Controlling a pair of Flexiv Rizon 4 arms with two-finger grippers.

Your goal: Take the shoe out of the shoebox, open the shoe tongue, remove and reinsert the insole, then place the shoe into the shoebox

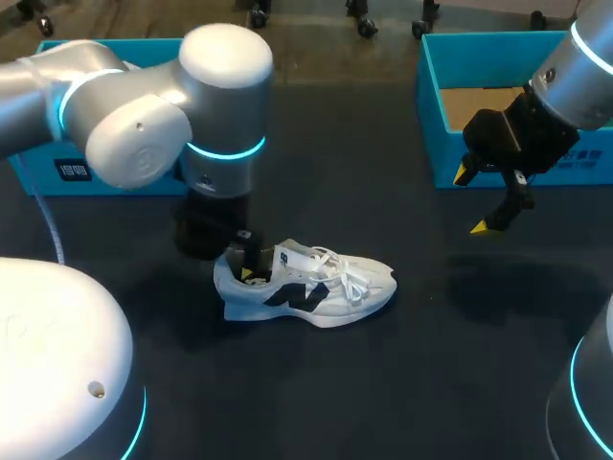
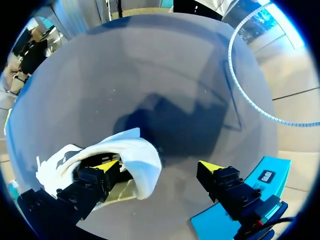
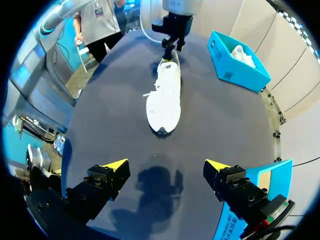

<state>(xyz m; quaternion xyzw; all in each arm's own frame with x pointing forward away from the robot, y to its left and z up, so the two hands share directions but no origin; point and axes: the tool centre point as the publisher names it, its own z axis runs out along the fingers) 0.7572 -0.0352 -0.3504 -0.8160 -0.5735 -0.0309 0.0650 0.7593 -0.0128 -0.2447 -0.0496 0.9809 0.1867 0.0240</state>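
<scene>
Straddling shoe (image 1: 316, 287) heel, left pincer (image 1: 251, 259), shoebox (image 1: 479, 43) behind right, blue box (image 1: 34, 172) behind left

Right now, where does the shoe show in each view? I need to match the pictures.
Head view: the shoe lies mid-table.
Left wrist view: the shoe has its heel end by one finger of the open left gripper.
Right wrist view: the shoe lies ahead of the right gripper, toe nearest, well apart.
Shared landmark: the left gripper at the shoe's heel.
</scene>
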